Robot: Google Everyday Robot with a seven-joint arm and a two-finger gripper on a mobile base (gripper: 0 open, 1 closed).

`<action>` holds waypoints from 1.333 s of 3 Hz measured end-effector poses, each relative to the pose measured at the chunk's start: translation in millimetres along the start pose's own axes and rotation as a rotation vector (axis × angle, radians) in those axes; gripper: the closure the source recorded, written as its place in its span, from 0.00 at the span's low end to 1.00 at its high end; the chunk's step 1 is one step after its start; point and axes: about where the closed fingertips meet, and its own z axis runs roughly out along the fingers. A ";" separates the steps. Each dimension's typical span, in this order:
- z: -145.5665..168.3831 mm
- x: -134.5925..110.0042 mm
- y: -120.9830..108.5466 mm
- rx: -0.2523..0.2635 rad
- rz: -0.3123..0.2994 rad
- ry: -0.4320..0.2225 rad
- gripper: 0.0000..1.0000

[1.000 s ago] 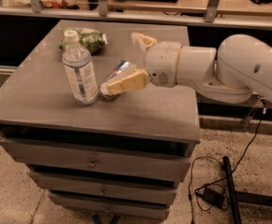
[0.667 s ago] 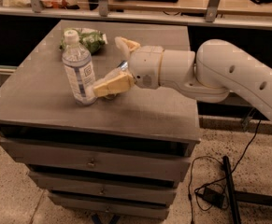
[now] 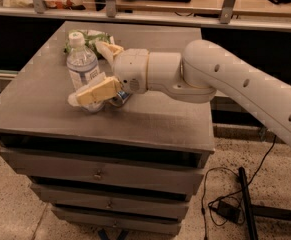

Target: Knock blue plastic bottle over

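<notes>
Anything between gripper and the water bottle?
Nothing. In the camera view the open gripper straddles the upright bottle: one finger crosses its lower front, and the other sits behind, near the snack bag.

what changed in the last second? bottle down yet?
Not yet. The hand moved left across the cabinet top and now straddles the blue plastic bottle, open, with one finger in front of its lower body and the other behind it. Nothing was gripped or let go. The bottle still stands upright in about the same spot, and the snack bag is unmoved.
</notes>
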 end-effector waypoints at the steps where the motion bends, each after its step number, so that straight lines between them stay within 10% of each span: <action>1: 13.2 3.3 -4.1 -0.046 0.022 0.003 0.00; 3: 24.6 22.0 -18.0 -0.120 0.058 -0.005 0.15; 4: 23.1 29.6 -21.2 -0.140 0.069 0.003 0.47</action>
